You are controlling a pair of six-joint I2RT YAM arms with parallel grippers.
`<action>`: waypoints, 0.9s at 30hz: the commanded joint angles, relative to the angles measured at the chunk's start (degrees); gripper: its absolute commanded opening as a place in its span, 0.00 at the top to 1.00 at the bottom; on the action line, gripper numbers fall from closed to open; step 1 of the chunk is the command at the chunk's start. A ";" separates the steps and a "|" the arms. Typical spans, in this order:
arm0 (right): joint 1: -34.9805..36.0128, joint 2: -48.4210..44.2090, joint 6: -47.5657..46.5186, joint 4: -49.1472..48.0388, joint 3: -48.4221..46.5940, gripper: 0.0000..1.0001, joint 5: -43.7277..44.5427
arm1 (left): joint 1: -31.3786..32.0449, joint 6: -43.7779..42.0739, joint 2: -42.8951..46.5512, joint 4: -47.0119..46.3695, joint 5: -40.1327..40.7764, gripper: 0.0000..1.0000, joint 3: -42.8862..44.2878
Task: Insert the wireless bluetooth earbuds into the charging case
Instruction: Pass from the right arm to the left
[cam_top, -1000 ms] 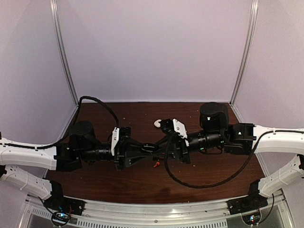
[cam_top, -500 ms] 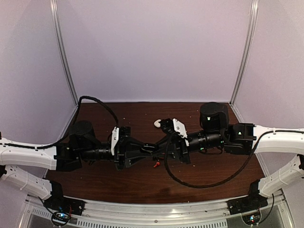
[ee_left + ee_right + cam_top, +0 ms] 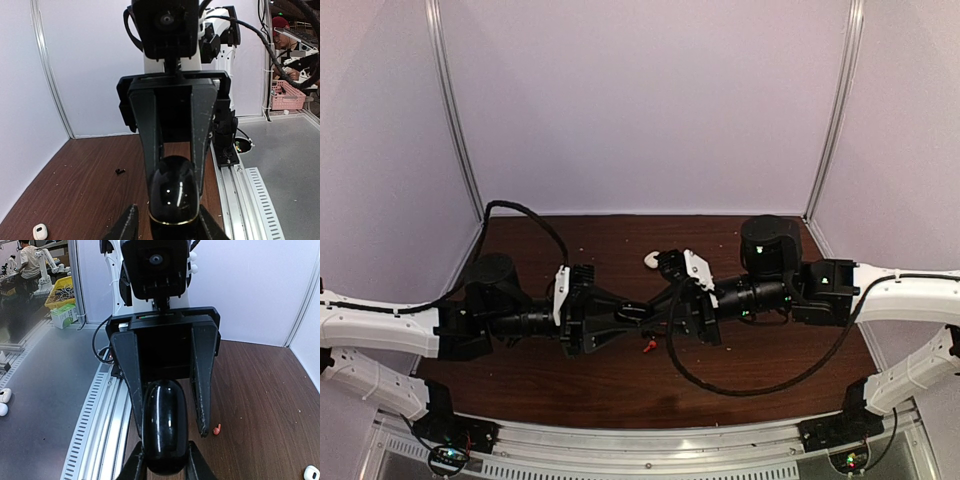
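1. Two robot arms meet at mid-tabletop (image 3: pixel 740 390), with a glossy black case (image 3: pixel 174 192) between their tips, seemingly held well above the wood.
2. The right end effector (image 3: pixel 164 465) is clamped on the case, its two fingers pressed to either side.
3. The left end effector (image 3: pixel 169 227) has its fingers a little apart around the other end of the case. The right wrist view shows a gap beside one finger.
4. Progress looks early. No earbud is seen in the case, and I cannot tell whether its lid is open.
5. A red earbud (image 3: pixel 216 430) lies loose on the tabletop, just nearer than the joined tips, so it has yet to go in.
6. Only the left wrist view shows a thin gold rim around the case and a tiny black bit (image 3: pixel 120 171), possibly an earbud, farther off on the wood.
7. The top view shows both arms and the case between them. A white item (image 3: pixel 651 260) lies just beyond them. Earbud or small case, I cannot tell.
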State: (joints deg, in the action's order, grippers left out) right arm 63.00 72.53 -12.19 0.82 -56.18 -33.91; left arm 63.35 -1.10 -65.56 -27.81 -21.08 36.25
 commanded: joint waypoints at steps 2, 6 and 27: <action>0.41 -0.88 0.37 -0.12 0.81 1.00 -1.18 | -0.63 0.81 0.16 -5.49 -0.26 0.60 -0.06; 0.37 -1.06 0.45 -0.25 0.83 1.00 -1.16 | -0.66 0.77 -0.22 -5.41 -0.16 0.64 -0.03; -2.78 -5.01 4.47 -5.46 3.97 0.42 -0.86 | -0.61 -0.09 2.10 -3.19 0.89 1.00 -1.81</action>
State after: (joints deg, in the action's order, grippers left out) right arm 61.32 69.69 -9.87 -1.45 -52.42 -34.54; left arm 63.05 -0.51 -65.28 -28.64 -21.71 35.46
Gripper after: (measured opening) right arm 0.568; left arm 0.245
